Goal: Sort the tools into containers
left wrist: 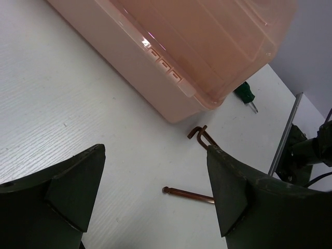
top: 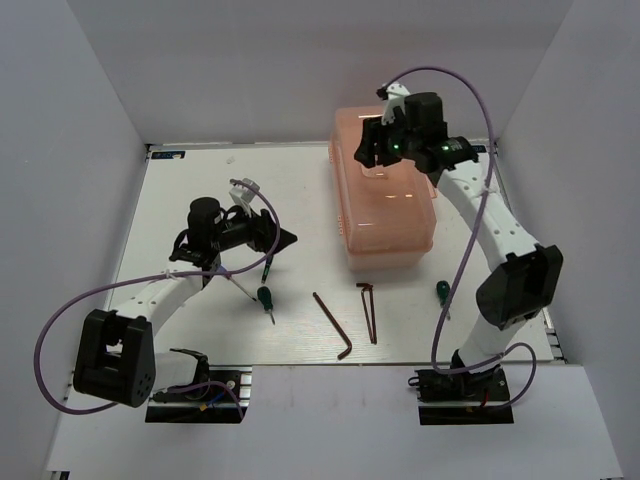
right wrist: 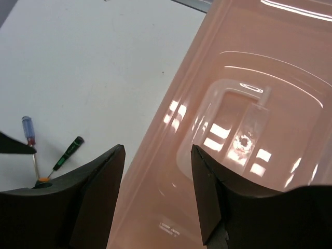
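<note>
While the right pincer [right wrist: 157, 153] gapes, the toolbox [top: 390, 220] sits beneath — closed.

Robot lab test cell

A white table [top: 200, 190] spreads below both pairs of jaws, boxed in by plain pale panel walls [top: 300, 60] beyond and to either side of them. Behind the jaws, two white arms [top: 160, 292] trail purple cables [top: 438, 68] back to dark base plates [top: 195, 400] at the table's edge.
</note>
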Tool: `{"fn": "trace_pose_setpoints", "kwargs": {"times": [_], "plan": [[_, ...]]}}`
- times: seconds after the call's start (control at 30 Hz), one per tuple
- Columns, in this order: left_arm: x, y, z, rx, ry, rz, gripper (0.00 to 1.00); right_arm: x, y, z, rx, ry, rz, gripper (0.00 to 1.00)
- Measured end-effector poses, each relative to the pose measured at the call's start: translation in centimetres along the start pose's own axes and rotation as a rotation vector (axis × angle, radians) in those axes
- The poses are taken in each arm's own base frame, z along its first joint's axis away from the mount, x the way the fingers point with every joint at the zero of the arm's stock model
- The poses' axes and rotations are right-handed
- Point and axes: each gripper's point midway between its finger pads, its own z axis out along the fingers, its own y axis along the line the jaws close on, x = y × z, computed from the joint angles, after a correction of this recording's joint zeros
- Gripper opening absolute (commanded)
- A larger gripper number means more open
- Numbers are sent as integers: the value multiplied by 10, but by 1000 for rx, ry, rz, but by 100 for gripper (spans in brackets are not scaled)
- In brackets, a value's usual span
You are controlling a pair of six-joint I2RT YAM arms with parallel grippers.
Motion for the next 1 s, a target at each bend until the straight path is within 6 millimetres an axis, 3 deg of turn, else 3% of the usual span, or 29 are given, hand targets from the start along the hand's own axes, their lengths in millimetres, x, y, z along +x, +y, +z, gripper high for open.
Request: {"fn": "trace_pose_setpoints", "kwargs": {"times": [0.1, 0.27, 0.47, 0.87, 1.0], "plan": [[-2, 0, 0, 1, -3, 10, 89, 2, 0, 21, 73, 21, 14, 60], [-5, -2, 1, 12, -4, 18, 89, 5, -20, 39, 207, 33, 43, 60], [-1, -2, 2, 21, 8, 3, 89, 15, -31, 47, 259, 56, 97, 60], [-2, -5, 2, 38, 7, -5, 89, 43, -21, 58, 189, 119, 240, 59], [-3, -6, 3, 43, 3, -4, 91, 40, -26, 58, 197, 102, 285, 59]]}}
